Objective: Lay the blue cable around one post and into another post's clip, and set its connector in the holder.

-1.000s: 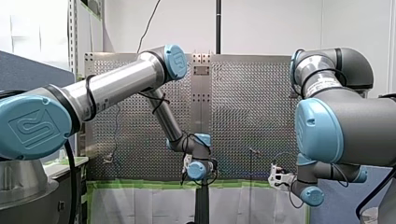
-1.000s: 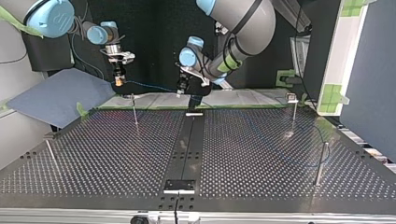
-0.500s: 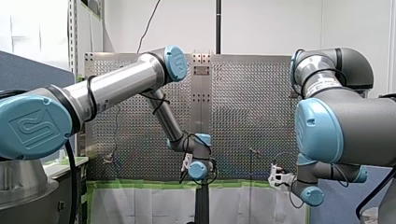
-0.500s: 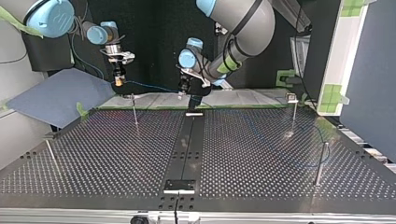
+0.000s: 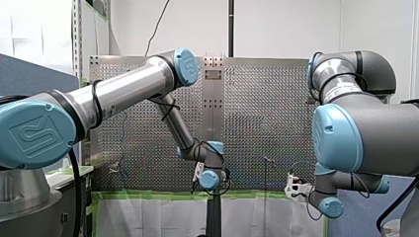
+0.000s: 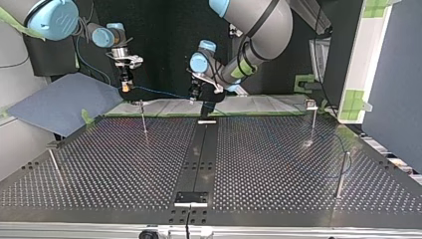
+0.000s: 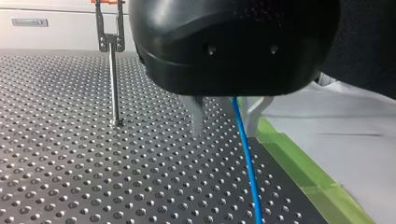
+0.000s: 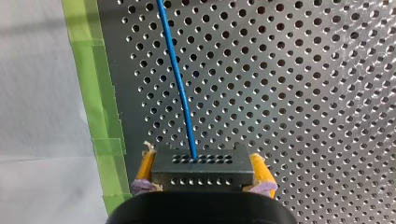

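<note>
Though half-hidden, left end effector (image 7: 226,123) gapes round cable (image 7: 245,158); right end effector (image 8: 201,179) clamps connector (image 8: 201,164).

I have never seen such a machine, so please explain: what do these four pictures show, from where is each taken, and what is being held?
Two robot arms work at a perforated table with thin upright posts. One picture looks from behind the arms, one faces them across the table, and two come from cameras on the wrists. My right end effector grips a black connector between yellow pads; the blue cable runs from it to my left end effector.
</note>
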Motion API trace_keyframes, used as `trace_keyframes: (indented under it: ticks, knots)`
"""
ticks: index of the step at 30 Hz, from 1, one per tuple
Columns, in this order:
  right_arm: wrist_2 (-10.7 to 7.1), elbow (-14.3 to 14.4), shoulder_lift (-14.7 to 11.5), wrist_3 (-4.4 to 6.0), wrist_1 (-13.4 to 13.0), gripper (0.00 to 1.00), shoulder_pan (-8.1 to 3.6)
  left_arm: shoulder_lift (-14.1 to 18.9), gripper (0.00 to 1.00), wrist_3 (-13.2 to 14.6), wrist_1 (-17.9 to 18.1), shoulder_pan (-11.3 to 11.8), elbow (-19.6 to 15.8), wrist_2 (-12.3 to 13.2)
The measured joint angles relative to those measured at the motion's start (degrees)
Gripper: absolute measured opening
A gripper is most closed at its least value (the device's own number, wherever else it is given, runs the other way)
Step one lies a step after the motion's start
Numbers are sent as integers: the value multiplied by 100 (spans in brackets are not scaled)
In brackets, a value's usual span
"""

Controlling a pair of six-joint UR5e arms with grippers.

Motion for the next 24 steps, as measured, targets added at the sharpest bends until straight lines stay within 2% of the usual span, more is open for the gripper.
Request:
trace_keyframes:
  ticks: [5, 14, 18, 24]
  knots:
    - [0, 0, 0, 2, 4, 0, -3, 2, 27, -12, -10, 2, 0, 3]
    - [8, -31, 2, 8, 14, 0, -14, 1, 27, 16, -101, -11, 0, 3]
    - [23, -36, 1, 8, 18, 0, -19, 1, 21, 19, -120, -22, 0, 31]
    - [22, -36, -1, 5, 28, 0, -19, 2, 18, 13, -132, -23, 0, 91]
